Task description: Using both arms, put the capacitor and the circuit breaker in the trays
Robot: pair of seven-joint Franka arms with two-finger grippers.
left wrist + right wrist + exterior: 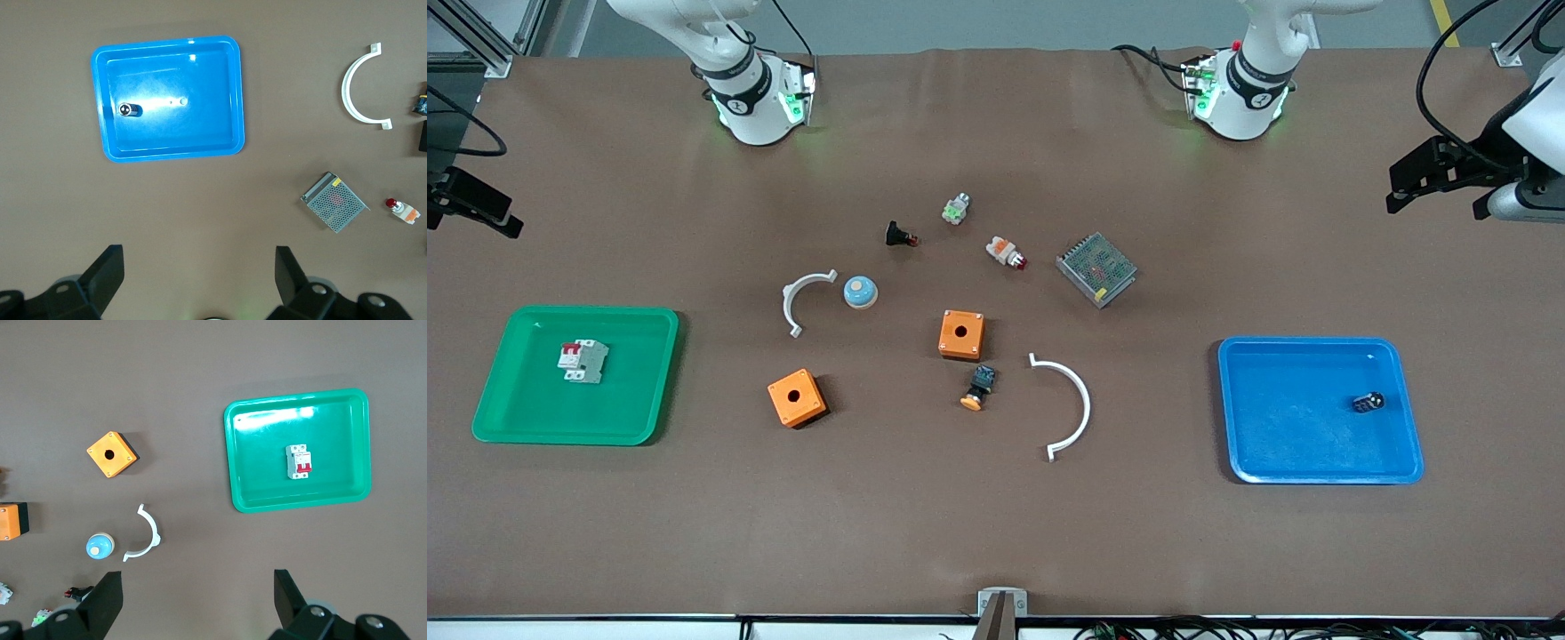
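The circuit breaker (583,361), a white-grey block with red levers, lies in the green tray (507,418) at the right arm's end; it also shows in the right wrist view (299,461). The capacitor (1368,402), a tiny black cylinder with a bluish marking, lies in the blue tray (1280,444) at the left arm's end, and it shows in the left wrist view (129,109). My left gripper (199,280) is open and empty, high over bare mat beside the blue tray. My right gripper (198,600) is open and empty, high over bare mat beside the green tray.
In the middle of the table lie two orange boxes (961,334) (796,397), two white arcs (1069,407) (800,298), a blue-capped button (860,292), a metal mesh unit (1096,268), a black push-button (899,236), an indicator lamp (1006,252), a green-lit button (956,209) and an orange-capped button (979,387).
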